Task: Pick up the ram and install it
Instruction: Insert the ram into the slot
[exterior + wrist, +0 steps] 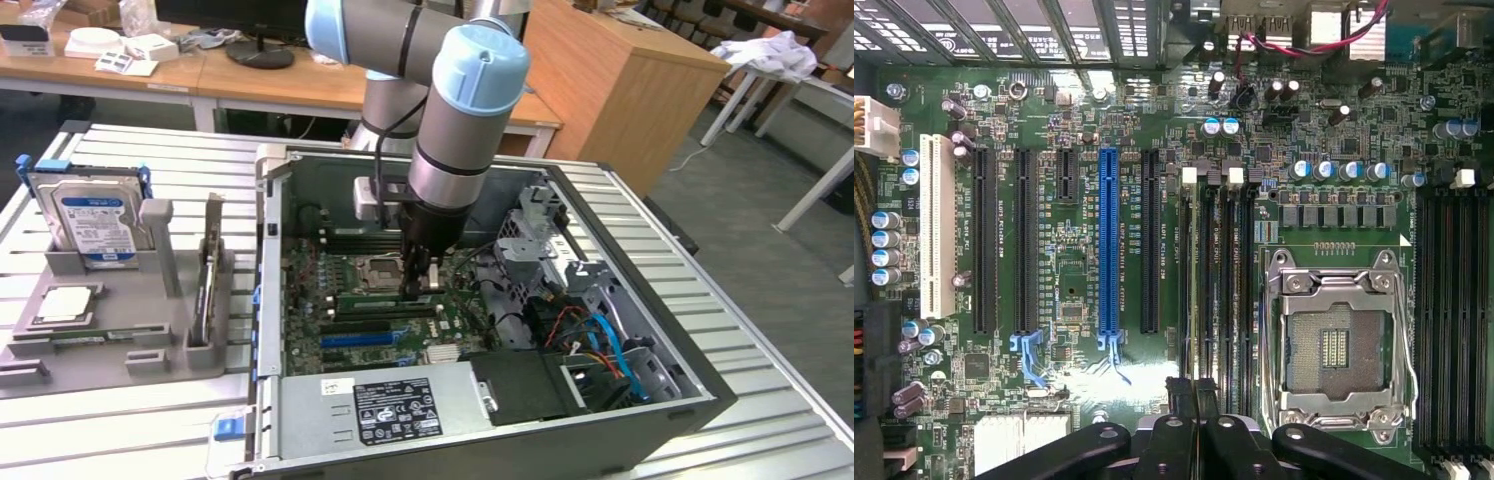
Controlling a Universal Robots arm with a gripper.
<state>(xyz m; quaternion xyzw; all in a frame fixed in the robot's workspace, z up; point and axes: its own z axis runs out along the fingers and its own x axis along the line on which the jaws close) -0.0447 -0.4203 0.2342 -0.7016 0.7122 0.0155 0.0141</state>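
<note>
My gripper reaches down into the open computer case, low over the motherboard. Its black fingertips are pressed together, so it is shut, and nothing shows between them. They sit over one end of the memory slots, right beside the bare CPU socket. From this angle I cannot tell whether a ram sits in one of those slots. A long thin strip stands on edge in the grey rack at the exterior view's left. It may be the ram, but I cannot tell.
The rack also holds an upright blue-labelled hard drive and a square metal chip. Inside the case are the power supply, coloured cables and a drive cage. Desks stand behind.
</note>
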